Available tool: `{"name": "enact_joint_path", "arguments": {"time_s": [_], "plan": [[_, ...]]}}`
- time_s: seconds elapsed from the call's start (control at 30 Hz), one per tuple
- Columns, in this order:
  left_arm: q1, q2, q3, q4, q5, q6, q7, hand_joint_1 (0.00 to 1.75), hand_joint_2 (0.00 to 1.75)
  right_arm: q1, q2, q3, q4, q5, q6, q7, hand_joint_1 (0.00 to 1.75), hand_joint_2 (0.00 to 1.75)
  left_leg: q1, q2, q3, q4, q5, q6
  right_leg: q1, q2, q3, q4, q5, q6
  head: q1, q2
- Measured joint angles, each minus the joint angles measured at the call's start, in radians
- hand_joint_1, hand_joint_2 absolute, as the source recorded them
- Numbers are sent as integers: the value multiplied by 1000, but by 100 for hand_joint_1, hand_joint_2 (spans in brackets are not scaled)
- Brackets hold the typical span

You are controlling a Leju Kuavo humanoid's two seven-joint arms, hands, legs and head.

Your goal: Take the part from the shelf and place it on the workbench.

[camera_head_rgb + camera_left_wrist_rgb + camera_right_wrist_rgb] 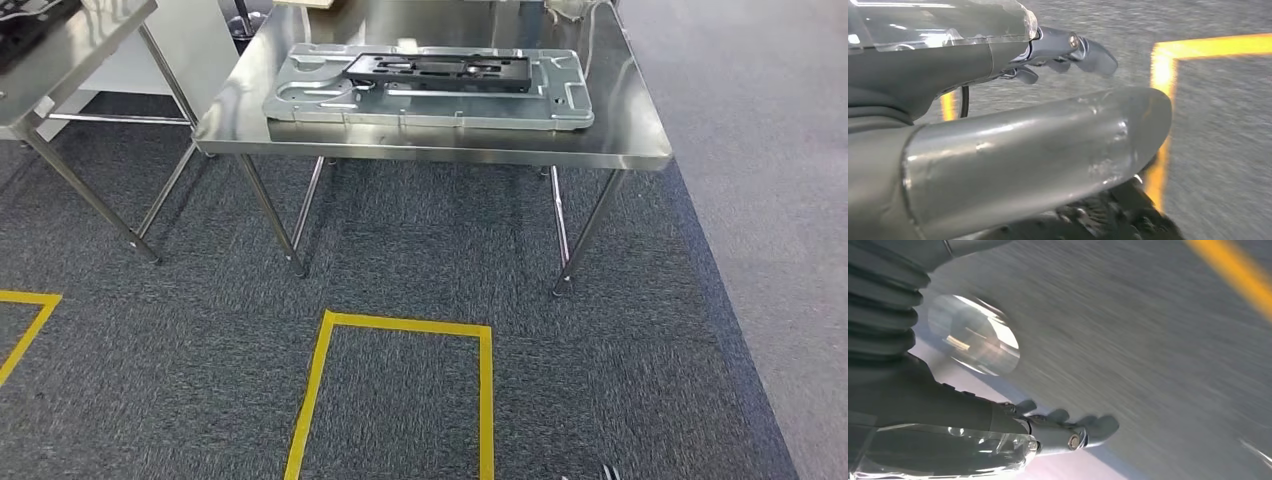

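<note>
i see the black part (437,70) lying flat on a grey metal plate (300,95) on the workbench (640,140), so i judge the placing done. my left hand (1063,52) and right hand (1068,432) hang over carpet, fingers loose, holding nothing. little seems left.

Shiny steel workbench (430,148), black part (437,71) on silver-grey plate (420,105), yellow tape (400,330), seemingly speckled dark-grey carpet (400,250)
</note>
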Motion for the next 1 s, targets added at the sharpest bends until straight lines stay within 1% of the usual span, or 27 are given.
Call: {"name": "enact_joint_path", "arguments": {"time_s": [0.07, 0.1, 0.13, 0.17, 0.2, 0.23, 0.27, 0.3, 0.33, 0.37, 0.4, 0.43, 0.47, 0.5, 0.53, 0.6, 0.63, 0.67, 0.7, 0.73, 0.77, 0.8, 0.83, 0.87, 0.9, 0.97, 1.0], "plan": [[-67, -51, 9, -2, 37, 90, 70, 0, 0, 7, -13, -25, 52, 48, 40, 79, 0, 0, -2, -3, -30, 107, -112, -1, 4, -4, -35, 2, 28, -9, 0, 0], [-115, -83, 14, -2, 55, 136, 105, 0, 0, 6, -19, -27, 71, 67, 63, 115, 0, 0, -4, -4, -41, 163, -146, 0, 7, -10, -55, 3, 43, -10, 0, 0], [-168, -109, 18, -3, 71, 171, 129, 0, 0, 3, -23, -29, 88, 74, 95, 151, 0, 0, -6, -5, -39, 204, -152, 2, 11, -17, -77, 5, 58, -10, 0, 0], [-212, -133, 21, -2, 83, 189, 139, 0, 0, -1, -24, -35, 102, 69, 131, 180, 0, 0, -7, -5, -22, 220, -134, 7, 15, -22, -98, 8, 72, -11, 0, 0], [-243, -152, 22, 0, 94, 196, 138, 0, 0, -5, -24, -43, 113, 58, 167, 204, 0, 0, -9, -5, 13, 207, -102, 14, 18, -22, -117, 10, 85, -12, 0, 0], [-264, -169, 23, 1, 105, 196, 133, 0, 0, -8, -24, -54, 123, 43, 205, 228, 0, 0, -13, -6, 67, 165, -72, 23, 20, -17, -134, 13, 98, -13, 0, 0], [-272, -178, 24, 2, 108, 190, 125, 0, 0, -9, -24, -64, 131, 25, 234, 244, 0, 0, -19, -7, 130, 99, -61, 34, 22, -10, -146, 16, 110, -12, 0, 0], [-268, -178, 24, 1, 105, 174, 111, 0, 0, -8, -24, -76, 137, -1, 257, 255, 0, 0, -25, -6, 194, 18, -68, 46, 22, -3, -155, 18, 121, -9, 0, 0], [-252, -170, 24, 1, 98, 146, 85, 0, 0, -4, -23, -91, 142, -30, 276, 262, 0, 0, -31, -4, 244, -54, -87, 54, 20, 3, -160, 19, 131, -5, 0, 0], [-224, -152, 23, 0, 90, 108, 48, 0, 0, 2, -22, -110, 148, -59, 290, 267, 0, 0, -35, -2, 274, -106, -104, 59, 18, 7, -164, 19, 140, 0, 0, 0], [-184, -128, 22, 0, 85, 69, 8, 0, 0, 11, -21, -132, 154, -85, 304, 274, 0, 0, -37, 2, 287, -137, -110, 61, 17, 11, -165, 15, 150, 6, 0, 0], [-142, -105, 22, 0, 83, 37, -26, 0, 0, 18, -21, -155, 160, -103, 318, 285, 0, 0, -35, 5, 288, -147, -104, 63, 15, 14, -168, 14, 156, 11, 0, 0], [-101, -83, 22, 0, 81, 19, -45, 0, 0, 24, -20, -178, 165, -117, 332, 301, 0, 0, -34, 7, 284, -153, -94, 68, 15, 16, -171, 19, 146, 16, 0, 0], [-66, -65, 22, -2, 79, 10, -52, 0, 0, 30, -20, -200, 170, -127, 345, 320, 0, 0, -32, 7, 276, -158, -81, 73, 13, 16, -179, 39, 116, 20, 0, 0], [-43, -52, 22, -3, 76, 8, -50, 0, 0, 34, -19, -218, 174, -132, 356, 339, 0, 0, -29, 3, 264, -160, -68, 76, 10, 16, -190, 78, 68, 23, 0, 0], [-20, -37, 22, -5, 72, 8, -44, 0, 0, 37, -18, -242, 180, -135, 369, 363, 0, 0, -30, -10, 235, -155, -48, 78, 3, 16, -217, 192, -23, 31, 0, 0], [-15, -34, 22, -5, 70, 10, -40, 0, 0, 35, -17, -251, 182, -134, 372, 369, 0, 0, -29, -17, 220, -150, -39, 74, -1, 16, -225, 247, -37, 36, 0, 0], [-10, -34, 22, -5, 69, 11, -37, 0, 0, 33, -16, -258, 183, -134, 374, 373, 0, 0, -27, -22, 205, -145, -32, 71, -4, 16, -224, 280, -29, 41, 0, 0], [-6, -33, 22, -5, 68, 13, -35, 0, 0, 31, -13, -264, 184, -134, 374, 375, 0, 0, -25, -27, 190, -137, -26, 66, -8, 17, -205, 282, -5, 45, 0, 0], [-4, -33, 22, -5, 68, 15, -33, 0, 0, 29, -10, -270, 184, -134, 374, 377, 0, 0, -21, -33, 177, -127, -23, 61, -13, 19, -169, 248, 21, 50, 0, 0], [-3, -33, 22, -5, 68, 16, -33, 0, 0, 28, -7, -274, 184, -135, 375, 379, 0, 0, -18, -39, 165, -115, -21, 56, -18, 28, -121, 187, 34, 53, 0, 0], [-3, -32, 21, -5, 68, 17, -33, 0, 0, 28, -3, -280, 184, -136, 375, 380, 0, 0, -16, -46, 151, -101, -21, 49, -20, 43, -71, 119, 33, 55, 0, 0], [-4, -31, 21, -5, 68, 18, -33, 0, 0, 29, 0, -285, 185, -138, 376, 381, 0, 0, -16, -52, 140, -87, -21, 41, -21, 57, -37, 65, 20, 52, 0, 0], [-5, -29, 21, -5, 67, 20, -32, 0, 0, 29, 3, -290, 186, -139, 378, 381, 0, 0, -16, -58, 130, -77, -20, 33, -21, 67, -18, 33, 4, 48, 0, 0], [-4, -27, 20, -5, 67, 22, -32, 0, 0, 29, 4, -295, 186, -140, 379, 380, 0, 0, -16, -65, 120, -71, -18, 25, -18, 68, -13, 21, -7, 40, 0, 0], [-3, -23, 20, -5, 65, 25, -28, 0, 0, 28, 5, -303, 187, -140, 383, 372, 0, 0, -13, -67, 110, -60, -20, 12, -18, 51, -18, 19, -5, 24, 0, 0], [-2, -21, 20, -5, 64, 25, -26, 0, 0, 28, 5, -306, 187, -140, 386, 364, 0, 0, -11, -58, 99, -37, -36, 7, -17, 41, -19, 17, -2, 15, 0, 0]]}}
